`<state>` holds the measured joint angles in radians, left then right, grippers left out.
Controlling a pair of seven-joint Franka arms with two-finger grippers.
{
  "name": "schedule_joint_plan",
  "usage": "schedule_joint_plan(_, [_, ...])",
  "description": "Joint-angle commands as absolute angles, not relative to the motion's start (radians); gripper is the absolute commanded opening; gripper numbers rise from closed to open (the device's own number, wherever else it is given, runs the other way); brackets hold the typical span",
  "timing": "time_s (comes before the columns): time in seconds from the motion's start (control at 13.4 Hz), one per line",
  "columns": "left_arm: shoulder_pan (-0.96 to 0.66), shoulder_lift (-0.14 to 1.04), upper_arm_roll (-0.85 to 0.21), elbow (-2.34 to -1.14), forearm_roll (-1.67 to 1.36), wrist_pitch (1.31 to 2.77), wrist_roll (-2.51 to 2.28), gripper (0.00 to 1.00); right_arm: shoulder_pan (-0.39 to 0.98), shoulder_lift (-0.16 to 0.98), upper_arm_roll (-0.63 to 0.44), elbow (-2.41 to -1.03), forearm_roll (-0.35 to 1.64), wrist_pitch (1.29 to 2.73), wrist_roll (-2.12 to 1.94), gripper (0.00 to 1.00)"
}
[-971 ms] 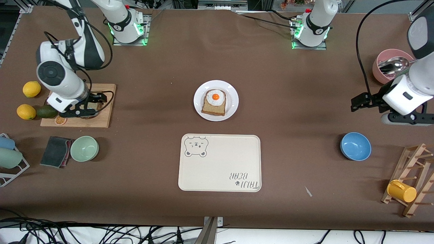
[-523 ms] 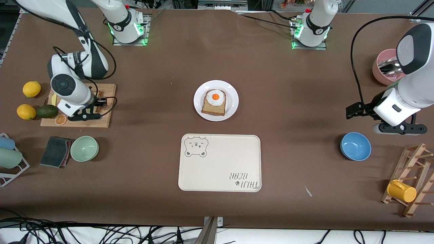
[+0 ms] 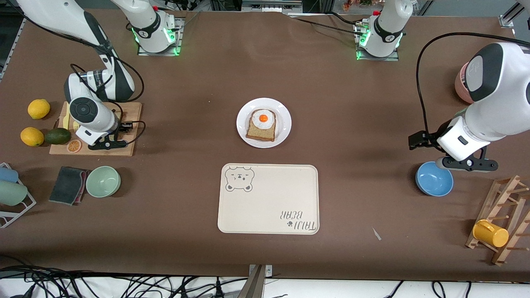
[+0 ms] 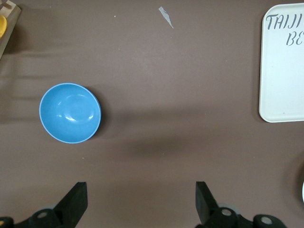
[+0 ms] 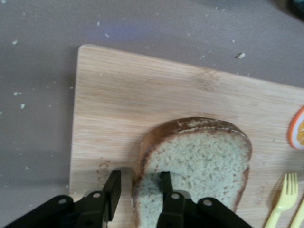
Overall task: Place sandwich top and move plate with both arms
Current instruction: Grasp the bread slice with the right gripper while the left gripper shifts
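Note:
The sandwich top, a plain speckled slice with a dark crust, lies flat on the wooden cutting board. My right gripper is low over it, open, straddling its crust edge: one finger is over the board and the other over the crumb. In the front view that gripper hides the slice. The white plate sits mid-table with an egg-topped bread slice on it. My left gripper is open and empty, over bare table beside the blue bowl; it also shows in the left wrist view.
The bear-print tray lies nearer the camera than the plate. By the board are two lemons, an avocado, an orange slice, a green bowl and a cloth. At the left arm's end are a pink bowl and a rack with a yellow mug.
My right gripper has shifted along the cutting board and settled lower over the slice. My left arm has swung toward table centre and the camera, to beside the blue bowl.

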<state>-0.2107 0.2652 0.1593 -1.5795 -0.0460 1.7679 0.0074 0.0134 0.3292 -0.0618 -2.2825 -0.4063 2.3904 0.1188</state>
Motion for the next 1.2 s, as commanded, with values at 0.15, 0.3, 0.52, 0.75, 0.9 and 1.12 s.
schedule_joint_plan(0.15, [-0.204,0.140,0.163,-1.679,-0.017,1.749,0.011,1.00,0.011,0.330,-0.054,-2.289,-0.425,2.327,0.149,0.04])
schedule_joint_plan(0.3, [-0.199,0.097,0.163,-1.686,0.003,1.683,0.009,1.00,0.014,0.328,-0.051,-2.280,-0.423,2.281,0.163,0.00])
schedule_joint_plan(0.52, [-0.183,0.042,0.163,-1.687,0.026,1.612,0.011,1.00,0.017,0.330,-0.045,-2.209,-0.414,2.174,0.155,0.00])
schedule_joint_plan(0.75, [-0.176,-0.005,0.172,-1.668,0.041,1.517,0.012,1.00,0.023,0.337,-0.040,-2.171,-0.411,2.151,0.150,0.00])
schedule_joint_plan(0.9, [-0.176,-0.043,0.172,-1.657,0.074,1.487,0.012,1.00,0.057,0.337,-0.034,-2.111,-0.404,2.087,0.150,0.00])
schedule_joint_plan(1.12, [-0.176,-0.060,0.173,-1.643,0.090,1.462,0.014,1.00,0.170,0.400,-0.026,-1.875,-0.295,1.846,0.155,0.00])
